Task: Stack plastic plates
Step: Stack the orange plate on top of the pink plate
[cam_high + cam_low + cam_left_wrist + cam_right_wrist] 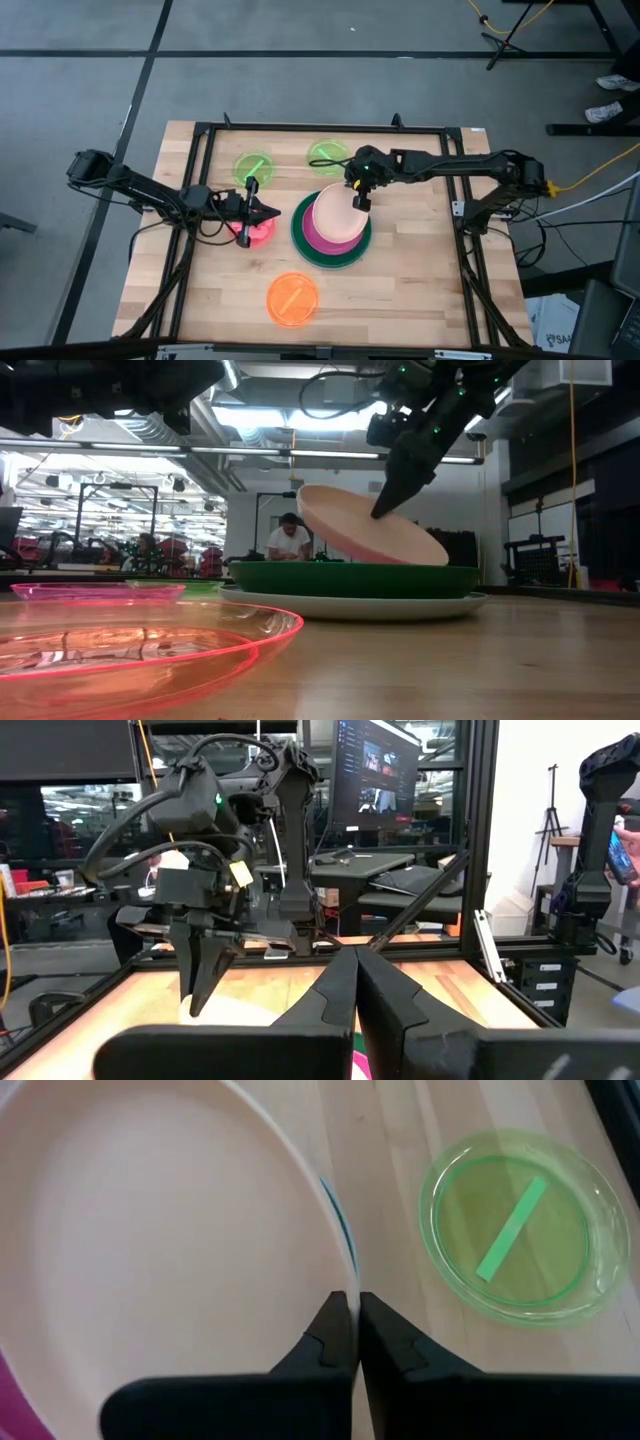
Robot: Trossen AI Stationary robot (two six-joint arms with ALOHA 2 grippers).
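A stack stands at mid-table: the light blue plate (pixel 350 606) at the bottom, the dark green plate (pixel 322 256) on it, then the magenta plate (pixel 316 238). On top, the peach plate (pixel 338 215) is tilted, with my right gripper (pixel 360 203) shut on its rim. My left gripper (pixel 272 212) is shut and hovers over the red-pink plate (pixel 258 232), left of the stack. Two translucent green plates (pixel 254 166) (pixel 327 156) lie by the far edge. The orange plate (pixel 292 298) lies near the near edge. My right gripper pinches the peach plate's rim (pixel 335 1270) between its two fingers, one on the inner face and one outside. It comes from above, slanting down. The plate is tilted, with the held side raised (pixel 330 510) and the opposite edge (pixel 435 557) resting in the stack.
A black frame (pixel 200 128) runs round the table's far and side edges. A green strip shows on each translucent green plate (pixel 520 1230). Bare wood lies right of the stack and along the near edge. People are in the room behind (pixel 290 540).
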